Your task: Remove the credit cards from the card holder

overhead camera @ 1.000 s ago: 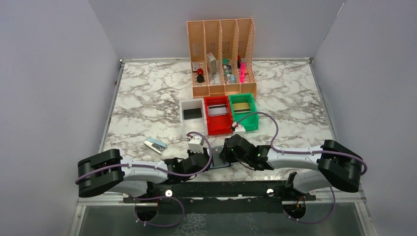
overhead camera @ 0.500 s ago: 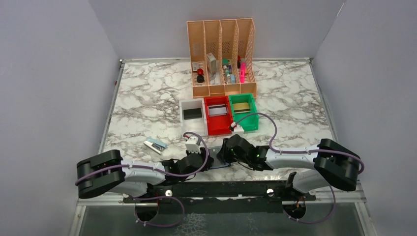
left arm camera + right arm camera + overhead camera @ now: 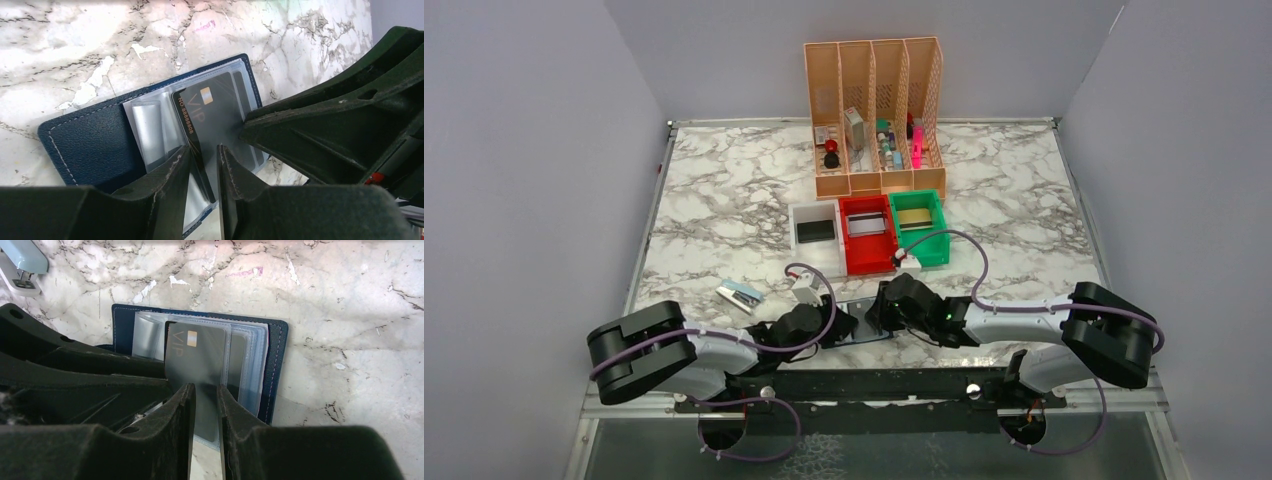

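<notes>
The card holder (image 3: 861, 318) lies open just nearer than the red bin (image 3: 869, 266), a black card (image 3: 215, 115) sticking from its pocket, with the left gripper (image 3: 204, 150) and right gripper (image 3: 204, 388) narrowly parted over that card, probably to pinch it free.

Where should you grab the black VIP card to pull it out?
Best guess: pinch the black VIP card by its long edge with the lettering, which looks bare, while the opposite edge seems tucked under the clear pocket of the card holder. It lies flat, so come from that lettered side, jaws low, one above and one below, and slide it out.
</notes>
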Available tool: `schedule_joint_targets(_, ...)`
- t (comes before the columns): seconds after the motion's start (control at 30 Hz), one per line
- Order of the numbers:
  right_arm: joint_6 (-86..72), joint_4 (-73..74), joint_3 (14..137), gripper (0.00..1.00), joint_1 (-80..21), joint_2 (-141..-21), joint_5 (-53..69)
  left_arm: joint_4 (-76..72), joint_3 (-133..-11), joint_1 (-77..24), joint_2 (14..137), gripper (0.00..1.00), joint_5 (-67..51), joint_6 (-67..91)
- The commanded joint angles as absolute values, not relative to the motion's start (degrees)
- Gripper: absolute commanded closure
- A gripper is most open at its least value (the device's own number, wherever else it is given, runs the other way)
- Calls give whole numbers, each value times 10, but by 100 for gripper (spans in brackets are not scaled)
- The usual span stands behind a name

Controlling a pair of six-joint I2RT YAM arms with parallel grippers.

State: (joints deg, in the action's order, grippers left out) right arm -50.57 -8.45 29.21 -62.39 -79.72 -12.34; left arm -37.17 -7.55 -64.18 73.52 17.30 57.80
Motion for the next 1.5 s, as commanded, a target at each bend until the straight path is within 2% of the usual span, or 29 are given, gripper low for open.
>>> schedule_joint_targets(0.0,-510,-47,271,72,-623,-821,-110,-392,-38,-626,775,70,111,603)
schedule_joint_targets(0.2,-511,-51,270,72,-624,-826,-105,-446,-31,-611,820,75,84,613)
schedule_joint_targets(0.5,-517,-38,269,73,-624,-824,-120,-471,-22,-611,819,100,93,617)
schedule_joint_targets(0.93,-535,12,283,76,-623,-834,-162,-466,18,-604,766,100,114,612)
schedule_joint_targets(1.47,-539,10,270,78,-614,-806,-163,-385,19,-592,691,100,116,595)
